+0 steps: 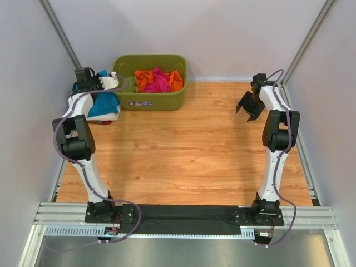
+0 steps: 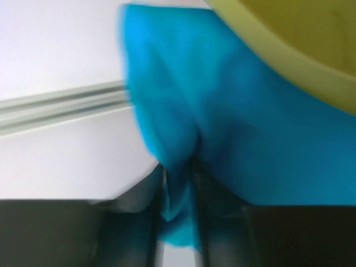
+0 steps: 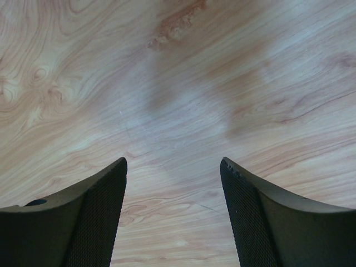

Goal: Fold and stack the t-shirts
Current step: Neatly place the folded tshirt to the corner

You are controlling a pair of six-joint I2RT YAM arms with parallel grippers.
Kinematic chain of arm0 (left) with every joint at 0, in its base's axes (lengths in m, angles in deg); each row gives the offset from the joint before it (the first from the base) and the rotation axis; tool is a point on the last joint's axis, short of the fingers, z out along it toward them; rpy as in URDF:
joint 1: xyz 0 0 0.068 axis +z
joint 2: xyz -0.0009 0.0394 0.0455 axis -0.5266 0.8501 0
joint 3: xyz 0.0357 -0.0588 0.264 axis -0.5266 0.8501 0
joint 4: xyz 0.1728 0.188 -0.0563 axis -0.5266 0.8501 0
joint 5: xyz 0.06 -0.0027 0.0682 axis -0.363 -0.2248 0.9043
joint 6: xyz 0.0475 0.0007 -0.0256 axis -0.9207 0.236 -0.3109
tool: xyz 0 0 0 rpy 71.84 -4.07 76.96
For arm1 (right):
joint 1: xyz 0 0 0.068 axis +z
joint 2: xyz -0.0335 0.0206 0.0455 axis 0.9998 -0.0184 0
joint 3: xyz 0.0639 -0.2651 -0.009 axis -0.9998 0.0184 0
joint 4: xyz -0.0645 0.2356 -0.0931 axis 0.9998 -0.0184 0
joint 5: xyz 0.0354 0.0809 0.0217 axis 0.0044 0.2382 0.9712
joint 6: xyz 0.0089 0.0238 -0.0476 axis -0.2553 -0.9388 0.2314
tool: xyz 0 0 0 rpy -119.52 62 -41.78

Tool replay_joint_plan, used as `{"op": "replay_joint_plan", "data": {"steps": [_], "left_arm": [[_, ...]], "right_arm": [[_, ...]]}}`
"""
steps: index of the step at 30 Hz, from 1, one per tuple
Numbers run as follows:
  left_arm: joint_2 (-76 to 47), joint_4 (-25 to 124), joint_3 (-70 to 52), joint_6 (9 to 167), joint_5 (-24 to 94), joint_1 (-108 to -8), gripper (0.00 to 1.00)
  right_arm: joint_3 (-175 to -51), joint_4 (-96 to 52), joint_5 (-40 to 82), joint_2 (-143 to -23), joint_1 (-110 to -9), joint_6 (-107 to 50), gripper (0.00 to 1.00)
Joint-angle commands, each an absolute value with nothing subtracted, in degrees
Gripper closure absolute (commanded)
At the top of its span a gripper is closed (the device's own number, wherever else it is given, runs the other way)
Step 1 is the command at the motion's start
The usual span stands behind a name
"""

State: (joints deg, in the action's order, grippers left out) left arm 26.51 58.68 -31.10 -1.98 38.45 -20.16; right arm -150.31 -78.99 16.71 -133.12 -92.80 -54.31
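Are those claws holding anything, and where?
The left gripper pinches a fold of the teal-blue t-shirt beside the green tub; the right gripper holds nothing.

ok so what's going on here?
Shirt folding, partway through. The left gripper is at the far left corner with the teal shirt between its fingers. The shirt lies on a white shirt beside the green tub. It's still clamped. Pink and orange shirts sit in the tub. The right gripper hangs open over the table, holding nothing.
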Motion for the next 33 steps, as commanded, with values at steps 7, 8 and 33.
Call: {"op": "replay_joint_plan", "data": {"steps": [7, 8, 33], "left_arm": [[27.4, 37.6, -41.9, 16.2, 43.0, -20.2, 0.01], [26.8, 37.9, -44.0, 20.0, 44.7, -20.3, 0.01], [24.5, 77.0, -43.5, 91.0, 45.5, -16.8, 0.13]], "right_arm": [[-156.9, -80.2, 16.8, -135.5, -91.8, -55.2, 0.30], [-157.0, -80.3, 16.9, -135.5, -91.7, -55.2, 0.30], [-139.8, -62.6, 19.8, -111.7, -91.1, -52.6, 0.27]]}}
